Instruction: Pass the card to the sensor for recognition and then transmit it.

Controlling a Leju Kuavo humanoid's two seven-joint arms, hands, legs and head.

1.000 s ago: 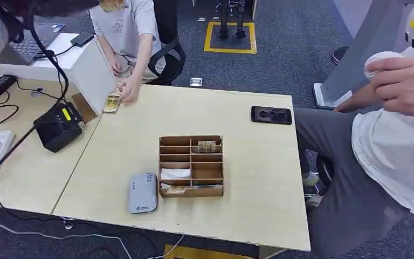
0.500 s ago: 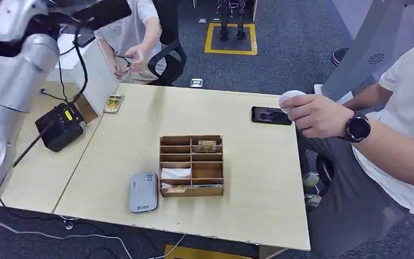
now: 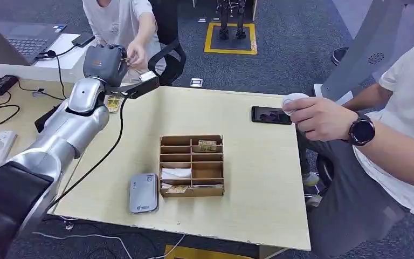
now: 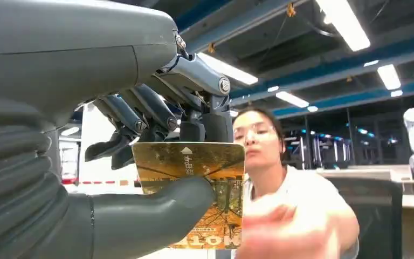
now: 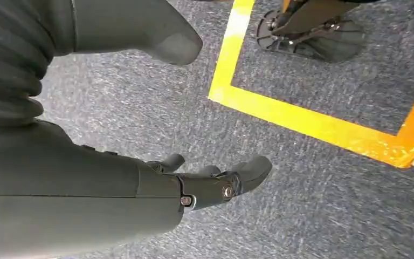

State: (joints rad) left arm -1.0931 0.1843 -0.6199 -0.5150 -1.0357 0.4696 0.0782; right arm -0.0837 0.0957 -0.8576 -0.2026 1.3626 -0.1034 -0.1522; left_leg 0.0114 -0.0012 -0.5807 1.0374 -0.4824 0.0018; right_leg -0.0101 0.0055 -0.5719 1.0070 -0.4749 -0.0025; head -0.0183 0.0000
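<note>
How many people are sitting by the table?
2: one person sits at the far side, reaching toward the left hand holding the card; another sits on the right, holding something white.

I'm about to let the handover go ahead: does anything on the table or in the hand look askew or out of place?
Nothing stands out. The left hand pinches the card squarely between thumb and fingers, and a person's hand is reaching toward it. The wooden organiser, grey sensor and phone lie flat on the table.
</note>
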